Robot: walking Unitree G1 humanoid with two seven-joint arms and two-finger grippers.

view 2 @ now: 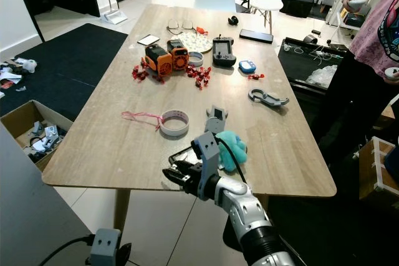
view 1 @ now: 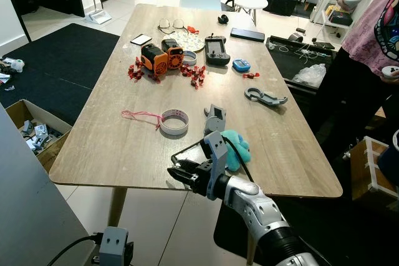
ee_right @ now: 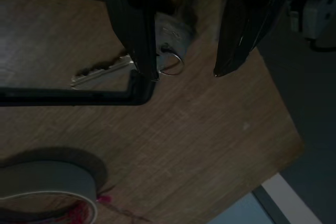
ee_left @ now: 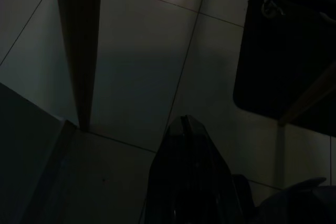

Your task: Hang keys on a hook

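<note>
Early stage, nothing hung yet. Keys [ee_right: 113, 69] lie flat on the bench [view 1: 112, 147] near its front edge, beside the black frame-like object [ee_right: 73, 97]; a silver key blade and a split ring [ee_right: 172, 64] are readable in the right wrist view.

Right gripper [ee_right: 186, 72] is low over the front edge of the bench, fingers [ee_right: 134, 30] spread apart and straddling the ring end of the keys. Nothing is between them as a grip yet; one finger sits touching or just over the ring (can't tell which, the view is dark). From the head views the same gripper [view 1: 181, 171] is at the bench edge, just in front of the teal plush toy [view 1: 237, 147].

Left gripper [ee_left: 189, 171] hangs idle below the bench, pointing at the floor tiles; fingers look closed together, holding nothing.

Remaining, as I judge it: close on the keys, lift, carry to a hook, hang. No hook identified in any view, unless the grey hook-shaped piece [view 1: 265, 97] further up the bench counts. Tape roll [view 1: 174, 121] sits near the keys but apart. A person [view 1: 368, 48] stands by the bench's right side.
</note>
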